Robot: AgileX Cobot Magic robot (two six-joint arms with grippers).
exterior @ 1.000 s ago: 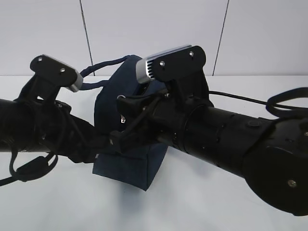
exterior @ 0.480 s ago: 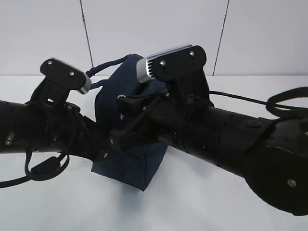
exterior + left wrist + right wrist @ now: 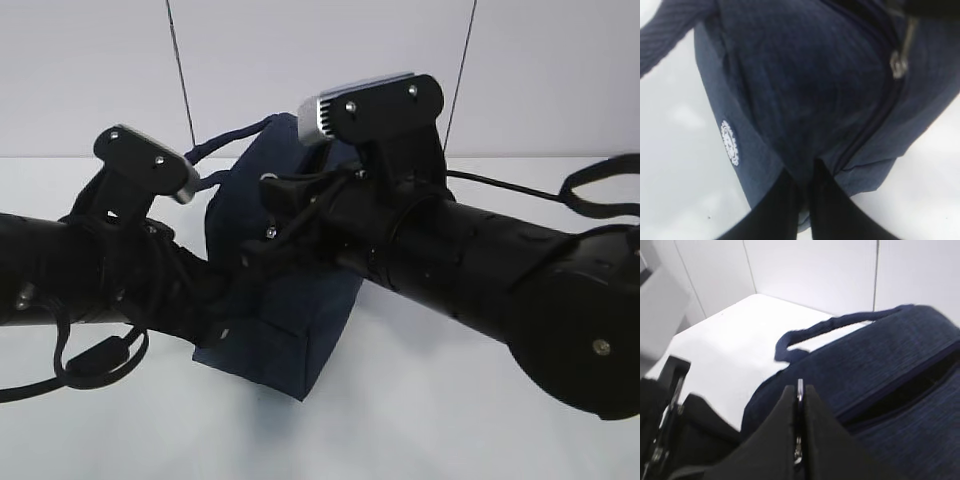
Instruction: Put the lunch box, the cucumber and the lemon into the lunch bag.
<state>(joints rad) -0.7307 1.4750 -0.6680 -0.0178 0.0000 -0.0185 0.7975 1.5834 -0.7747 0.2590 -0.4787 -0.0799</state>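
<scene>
Item: lunch bag (image 3: 290, 320). Dark navy boxy fabric bag, standing on the white desk (image 3: 420, 420) between the two arms, tilted in the exterior view. A round white printed emblem (image 3: 730, 142) sits on one side panel. One ribbed loop handle (image 3: 232, 135) rises at the rear of the bag; the right wrist view shows it lying over the desk surface behind the bag's top. The top zipper (image 3: 912, 387) runs along the upper face and shows a dark gap there, so part of it stands unzipped. A metal ring pull (image 3: 898, 64) hangs at the zipper line in the left wrist view.

Item: left gripper (image 3: 807, 190). Black, entering from the left of the exterior view. Its fingers (image 3: 785, 200) are pressed close together on a fold of navy fabric at the bag's lower corner, pinching the cloth.

Item: right gripper (image 3: 800, 405). Black, entering from the right, wrist camera housing above the bag. Its fingers (image 3: 817, 425) are closed tight on a thin metal piece (image 3: 800, 390) that stands up between the tips, at the bag's top edge; whether this piece is the ring pull itself cannot be told.

Item: backdrop. White panelled wall (image 3: 320, 70) with dark vertical seams behind the desk.

Lunch box, cucumber and lemon: not visible in any view.
</scene>
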